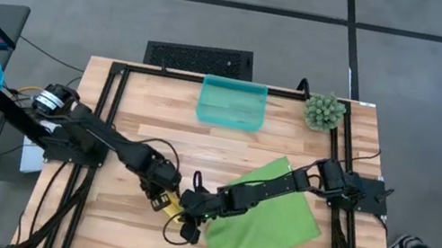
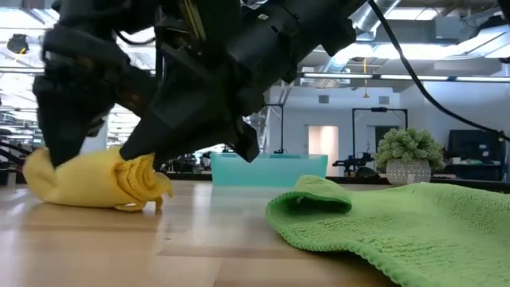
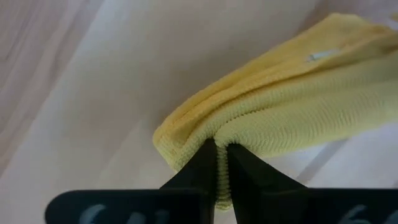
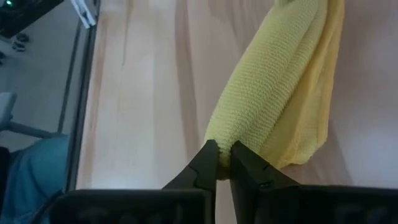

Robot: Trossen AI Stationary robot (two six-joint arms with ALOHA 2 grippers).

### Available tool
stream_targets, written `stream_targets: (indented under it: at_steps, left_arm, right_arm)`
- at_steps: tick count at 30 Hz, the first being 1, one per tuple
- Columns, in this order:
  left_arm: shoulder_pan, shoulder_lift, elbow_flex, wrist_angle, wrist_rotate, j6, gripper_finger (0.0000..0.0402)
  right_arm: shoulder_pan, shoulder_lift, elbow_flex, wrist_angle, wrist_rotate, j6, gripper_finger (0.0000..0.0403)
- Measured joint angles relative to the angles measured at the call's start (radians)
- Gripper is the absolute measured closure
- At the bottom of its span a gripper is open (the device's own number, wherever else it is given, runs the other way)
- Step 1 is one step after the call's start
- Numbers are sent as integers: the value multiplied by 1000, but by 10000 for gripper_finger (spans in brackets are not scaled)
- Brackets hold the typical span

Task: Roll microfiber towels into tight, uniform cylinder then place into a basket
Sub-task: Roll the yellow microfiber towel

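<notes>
- Both hands, the left hand (image 3: 217, 163) and right hand (image 4: 219, 163), pinched the yellow towel (image 2: 96, 182) near the desk's front edge.
- Uneven pulling could unroll it.

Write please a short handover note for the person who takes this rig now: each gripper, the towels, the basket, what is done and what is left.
Left gripper: shut on the yellow towel, near the table's front.
Right gripper: shut on the same towel's other end.
Yellow towel: bunched into a loose roll on the table, not yet tight.
Green towel: flat under the right arm, one corner folded over.
Basket: at the far edge, nothing visible inside.
Left: finish both rolls, place them in the basket.
</notes>
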Motion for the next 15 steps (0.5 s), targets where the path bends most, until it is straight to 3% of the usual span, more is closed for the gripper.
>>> stream_targets:
  at_steps: [3,9,15]
  left_arm:
    - [26,36,1,8,8,0,386]
    - [88,113,7,16,145,28,386]
    - [123,116,5,15,163,34,385]
  right_arm:
    - [-7,0,0,-16,2,-60,360]
    - [-15,-1,0,-30,1,-102,360]
    - [-12,-2,1,-40,8,-185,360]
